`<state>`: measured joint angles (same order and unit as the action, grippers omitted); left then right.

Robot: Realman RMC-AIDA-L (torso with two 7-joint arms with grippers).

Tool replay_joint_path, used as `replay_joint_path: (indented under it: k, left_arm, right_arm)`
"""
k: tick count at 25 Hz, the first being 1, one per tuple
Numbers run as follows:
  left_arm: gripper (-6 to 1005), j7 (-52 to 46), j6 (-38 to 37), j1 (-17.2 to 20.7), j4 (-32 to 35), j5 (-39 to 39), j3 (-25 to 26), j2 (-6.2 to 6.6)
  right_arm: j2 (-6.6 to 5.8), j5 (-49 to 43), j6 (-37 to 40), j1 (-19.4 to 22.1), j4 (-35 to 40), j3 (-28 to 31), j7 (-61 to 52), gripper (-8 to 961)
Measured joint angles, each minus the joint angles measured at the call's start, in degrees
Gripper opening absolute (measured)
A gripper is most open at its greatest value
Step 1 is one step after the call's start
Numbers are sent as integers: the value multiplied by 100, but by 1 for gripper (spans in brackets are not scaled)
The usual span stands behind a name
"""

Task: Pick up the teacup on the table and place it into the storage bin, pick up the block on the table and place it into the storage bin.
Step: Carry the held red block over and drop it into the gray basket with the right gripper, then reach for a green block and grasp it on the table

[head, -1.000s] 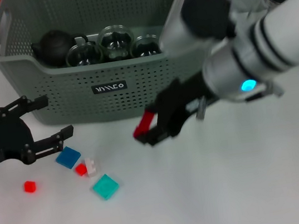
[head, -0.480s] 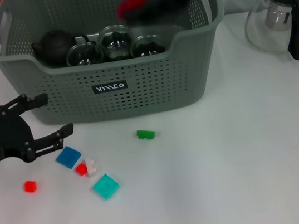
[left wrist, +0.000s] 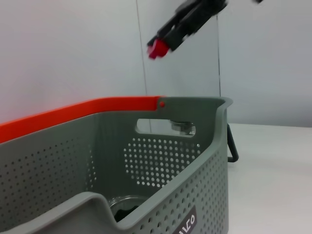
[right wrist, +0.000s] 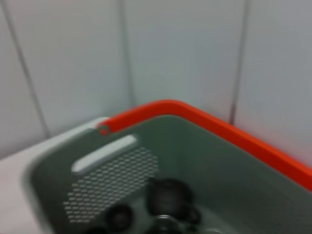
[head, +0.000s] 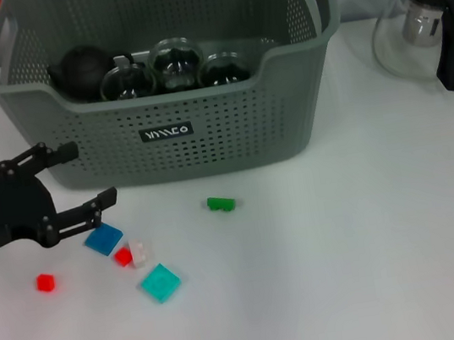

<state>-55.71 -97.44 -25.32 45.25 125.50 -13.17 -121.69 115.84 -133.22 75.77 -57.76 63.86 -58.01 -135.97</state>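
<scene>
The work surface is a white table (head: 375, 242) with a smooth, matte top that fills most of the head view and reappears as a pale plane in the left wrist view. Behind it stands a light grey-white wall (left wrist: 68, 48) made of flat panels, divided by thin dark vertical seams that show in both wrist views. Illumination is even and diffuse, producing only soft, faint shadows on the table top.

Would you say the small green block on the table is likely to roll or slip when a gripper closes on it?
The green block looks flat-sided, so it probably won't roll. It seems small, light plastic, so it may skid on the smooth white table.
</scene>
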Motion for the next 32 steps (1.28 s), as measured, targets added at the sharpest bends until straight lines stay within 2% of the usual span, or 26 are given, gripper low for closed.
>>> replay_joint_path:
  k: [4, 14, 17, 22, 25, 28, 32]
  left_arm:
    - [846, 2, -42, -1, 1, 0, 5, -1]
    - [846, 12, -130, -15, 1, 0, -18, 13]
    - [846, 15, -275, -17, 2, 1, -25, 19]
    - [846, 25, -561, -16, 27, 44, -30, 29]
    - [846, 31, -628, 10, 30, 53, -36, 30]
    - [846, 32, -636, 30, 36, 54, -37, 30]
    - [846, 34, -638, 23, 18, 54, -36, 25]
  right_arm:
    - [50, -170, -164, 22, 2, -28, 90, 667]
    - [123, -111, -3, 277, 493, 11, 145, 897]
    - [132, 208, 531, 473, 839, 12, 296, 956]
    - [135, 772, 1973, 964, 1531, -48, 765, 947]
    - [178, 772, 2738, 1169, 1635, -105, 1075, 944]
    - [279, 714, 2977, 1399, 1594, -277, 1305, 942]
    - [430, 600, 2726, 1555, 1265, -712, 1559, 940]
